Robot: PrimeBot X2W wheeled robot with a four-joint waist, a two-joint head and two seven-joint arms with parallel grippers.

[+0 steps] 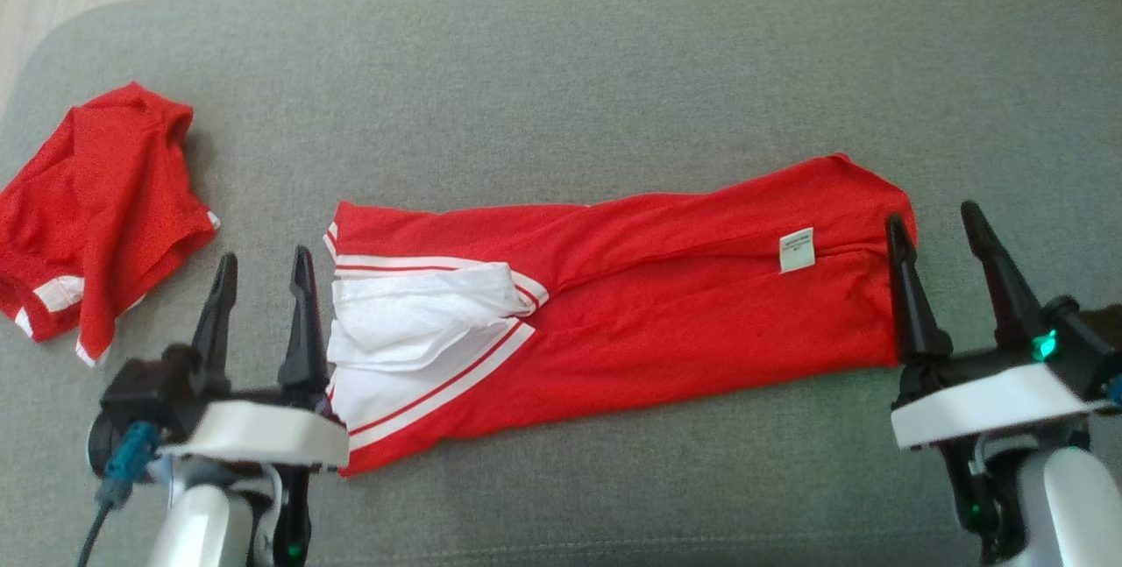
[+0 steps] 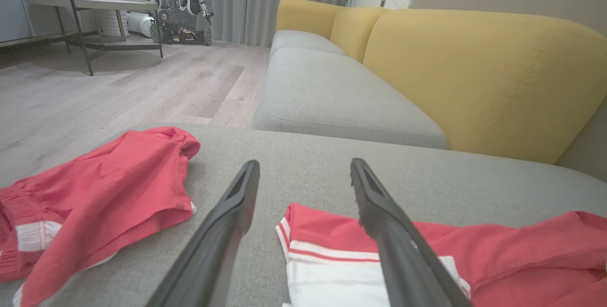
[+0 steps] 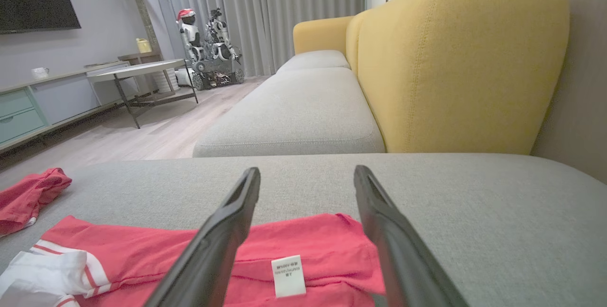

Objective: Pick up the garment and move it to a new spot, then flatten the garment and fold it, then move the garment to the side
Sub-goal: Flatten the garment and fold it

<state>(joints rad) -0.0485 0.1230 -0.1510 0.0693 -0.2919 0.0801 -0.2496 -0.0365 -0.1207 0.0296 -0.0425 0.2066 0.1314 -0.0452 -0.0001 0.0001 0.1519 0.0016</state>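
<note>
Garment (image 1: 666, 287) flat on sofa (image 1: 614, 67), stretched long between the two sets of jaws, seemingly folded once lengthwise. Left gripper (image 1: 266, 256) wide, empty, striped end under its inner finger. Right gripper (image 1: 933, 212) wide, empty, label end under its inner finger (touching or not, unclear). Probably left: shorter folds, then moving aside. Other red piece (image 1: 96, 199) well outside left jaws.
</note>
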